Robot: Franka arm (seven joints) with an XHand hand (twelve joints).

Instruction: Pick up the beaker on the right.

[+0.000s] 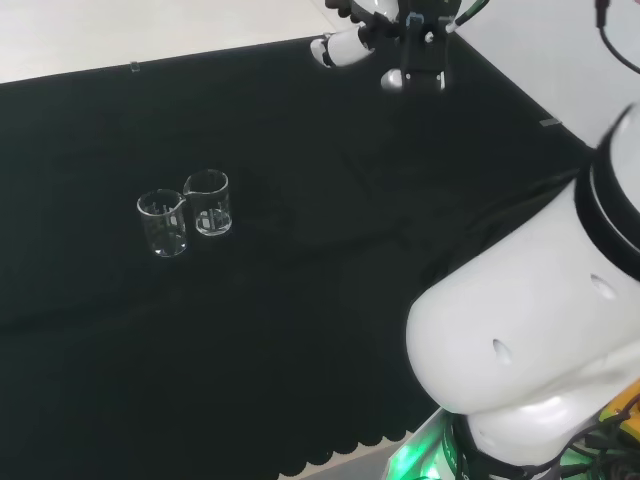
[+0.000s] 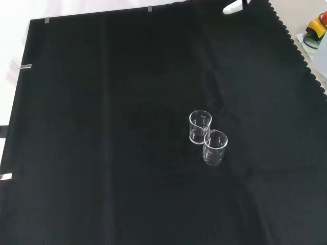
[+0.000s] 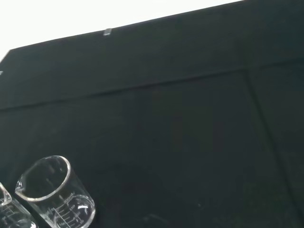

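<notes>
Your two clear glass beakers stand upright on the black cloth w/ their rims touching. In the head view they sit left of the middle. The right beaker (image 1: pixel 208 203) is a bit farther back than the left beaker (image 1: pixel 164 223). Both look empty.

In the front view the same pair sits a little right of the middle, one behind the other. The right beaker (image 2: pixel 200 126) is the higher one there & the left beaker (image 2: pixel 215 147) is lower, nearer the cam.

In the wrist view you see the right beaker (image 3: pixel 54 194) close up w/ its spout & white marks on the side. A bit of the left beaker (image 3: pixel 9 213) peeks in at the edge beside it.

The hand (image 1: pixel 340 47) is up at the top of the head view, well apart from the beakers & holding nothing. You can't tell if its fingers are open or curled. In the front view a white tip of the hand (image 2: pixel 233 8) pokes in at the top edge.

The black cloth (image 1: pixel 300 330) covers the counter & has a wavy cut edge.
</notes>
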